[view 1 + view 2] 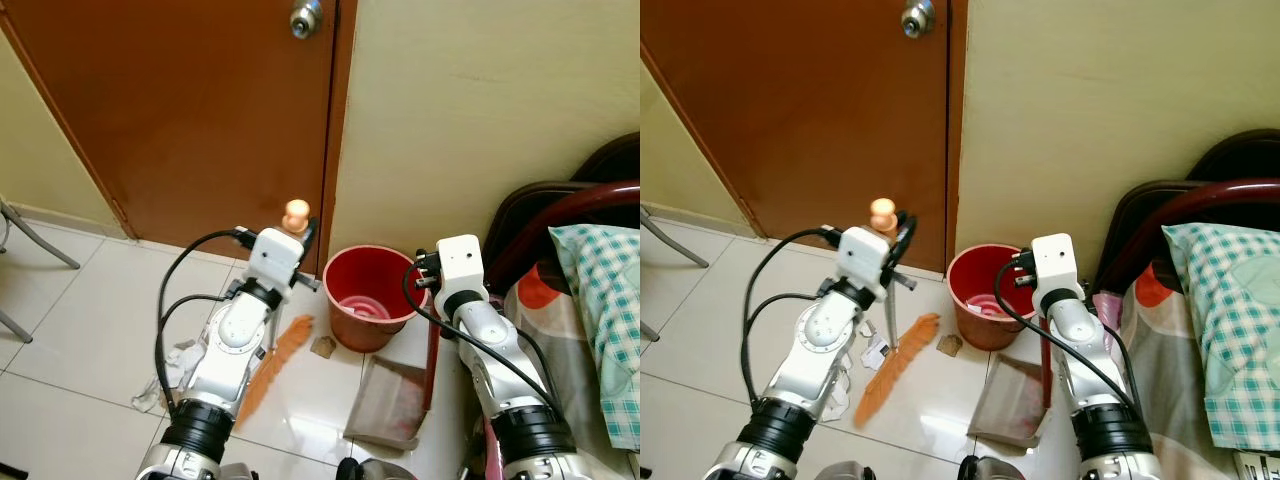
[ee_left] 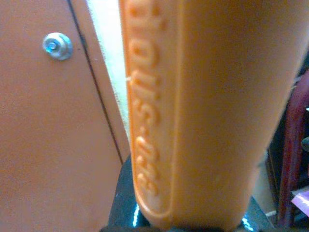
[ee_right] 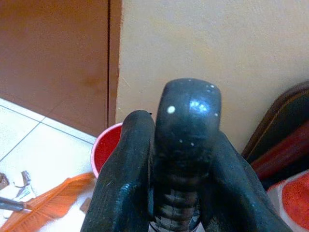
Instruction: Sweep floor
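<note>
Tiled floor by door: left fingers clamp broom handle; right fingers clamp dustpan handle.

A door stands at the back on the left, and a wall is to its right. A bucket sits on the floor near the wall, just right of the door's edge. A dustpan lies in front of the bucket. A broom leans to the left of the bucket, with its bristles on the floor. Bits of paper lie to the left of the broom. A bed is on the far right.
</note>
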Available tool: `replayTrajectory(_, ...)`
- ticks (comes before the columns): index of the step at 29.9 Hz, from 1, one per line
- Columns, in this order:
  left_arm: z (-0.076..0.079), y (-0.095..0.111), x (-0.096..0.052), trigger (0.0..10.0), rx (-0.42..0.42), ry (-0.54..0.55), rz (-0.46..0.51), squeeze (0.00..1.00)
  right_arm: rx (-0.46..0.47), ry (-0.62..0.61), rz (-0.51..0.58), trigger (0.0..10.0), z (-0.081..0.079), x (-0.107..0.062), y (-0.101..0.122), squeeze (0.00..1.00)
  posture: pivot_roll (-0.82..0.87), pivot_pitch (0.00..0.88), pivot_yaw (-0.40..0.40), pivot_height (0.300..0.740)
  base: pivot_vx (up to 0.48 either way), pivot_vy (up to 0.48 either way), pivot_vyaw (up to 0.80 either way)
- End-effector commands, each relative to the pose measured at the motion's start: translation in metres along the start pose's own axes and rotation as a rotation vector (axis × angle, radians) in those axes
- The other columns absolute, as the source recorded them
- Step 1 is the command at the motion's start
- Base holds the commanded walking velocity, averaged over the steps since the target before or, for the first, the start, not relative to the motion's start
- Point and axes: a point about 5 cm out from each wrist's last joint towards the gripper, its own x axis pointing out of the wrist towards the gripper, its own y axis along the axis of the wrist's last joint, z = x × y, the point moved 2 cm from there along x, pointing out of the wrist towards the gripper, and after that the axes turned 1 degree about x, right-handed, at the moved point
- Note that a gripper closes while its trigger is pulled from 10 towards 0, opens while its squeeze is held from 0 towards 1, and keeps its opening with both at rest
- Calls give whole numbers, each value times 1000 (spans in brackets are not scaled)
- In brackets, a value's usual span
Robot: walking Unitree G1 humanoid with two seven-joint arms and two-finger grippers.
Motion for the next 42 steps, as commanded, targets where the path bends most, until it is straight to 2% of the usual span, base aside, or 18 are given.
replayTrajectory(1, 0, 1, 3, 10000, 24, -16, 14, 0, 14, -25, 38, 10000, 2, 2, 13, 0, -41, 125, -22, 740, 0, 0, 0)
replayTrajectory(4, 1, -2, 7, 10000, 35, -35, 7, 0, 24, -32, 38, 10000, 1, 0, 12, 0, -45, 133, -15, 740, 0, 0, 0)
replayTrajectory(11, 14, -11, 13, 10000, 43, -151, -8, 0, 42, -74, 33, 10000, 1, -12, 7, 0, -64, 169, 15, 740, 0, 0, 0)
replayTrajectory(16, 35, -16, 13, 10000, 6, -293, -16, 0, 51, -183, 19, 10000, 11, -16, 3, 0, -53, 185, 27, 740, 0, 0, 0)
replayTrajectory(24, 45, -16, 13, 10000, 11, -304, 13, 0, 53, -213, 45, 10000, 10, -16, 8, 0, -45, 200, 26, 740, 0, 0, 0)
replayTrajectory(29, 57, -8, 21, 10000, 22, -307, 51, 0, 47, -212, 50, 10000, 9, -15, 10, 0, -52, 207, 19, 740, 0, 0, 0)
replayTrajectory(32, 73, 4, 27, 10000, -4, -330, 103, 0, 39, -222, 55, 10000, 14, -16, 10, 0, -61, 204, 15, 740, 0, 0, 0)
replayTrajectory(33, 84, 9, 28, 10000, -19, -361, 127, 0, 35, -226, 55, 10000, 16, -18, 10, 0, -68, 201, 14, 740, 0, 0, 0)
replayTrajectory(35, 87, 10, 28, 10000, -26, -371, 132, 0, 34, -227, 55, 10000, 16, -18, 10, 0, -68, 201, 14, 740, 0, 0, 0)
replayTrajectory(36, 99, 13, 26, 10000, -37, -423, 150, 0, 33, -229, 55, 10000, 18, -18, 10, 0, -75, 196, 13, 740, 0, 0, 0)
replayTrajectory(39, 107, 14, 23, 10000, -44, -460, 161, 0, 32, -231, 55, 10000, 18, -19, 10, 0, -76, 193, 11, 740, 0, 0, 0)
replayTrajectory(42, 117, 11, 14, 10000, -83, -522, 160, 0, 30, -233, 50, 10000, 20, -17, 9, 0, -69, 181, 5, 740, 0, 0, 0)
